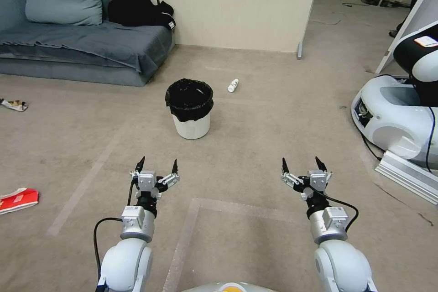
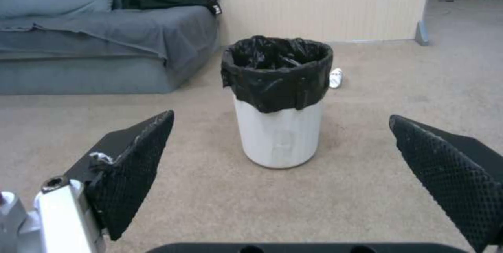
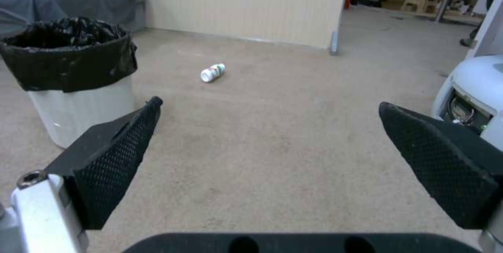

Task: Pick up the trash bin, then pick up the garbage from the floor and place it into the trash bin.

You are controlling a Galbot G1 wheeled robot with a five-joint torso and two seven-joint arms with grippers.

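- trash bin [image 1: 191, 108] upright on the carpet floor [image 1: 273, 146], white body, black bag liner [image 1: 189, 98] folded over the rim; sits at 12 o'clock from the left hand, well apart, nothing touching it
- left hand [image 1: 156, 165] hovers low over the floor, fingers spread wide, holding nothing; in the left wrist view the bin [image 2: 278, 103] stands centred between the 2 black fingertips [image 2: 137, 154]
- right hand [image 1: 301, 164] also wide, nothing in it, level with the left one (bin is at about 10 o'clock from it)
- small white bottle [image 1: 233, 85] lies on its side just beyond the bin, at about 1 o'clock from it, not touching; in the right wrist view it is [image 3: 212, 73] beside the bin [image 3: 73, 76]
- flattened red carton [image 1: 17, 200] on the floor at 9 o'clock of the left hand, well apart
- crumpled wrapper [image 1: 13, 105] near the grey sofa [image 1: 82, 41], far left
- another white robot base [image 1: 401, 114] at 3 o'clock
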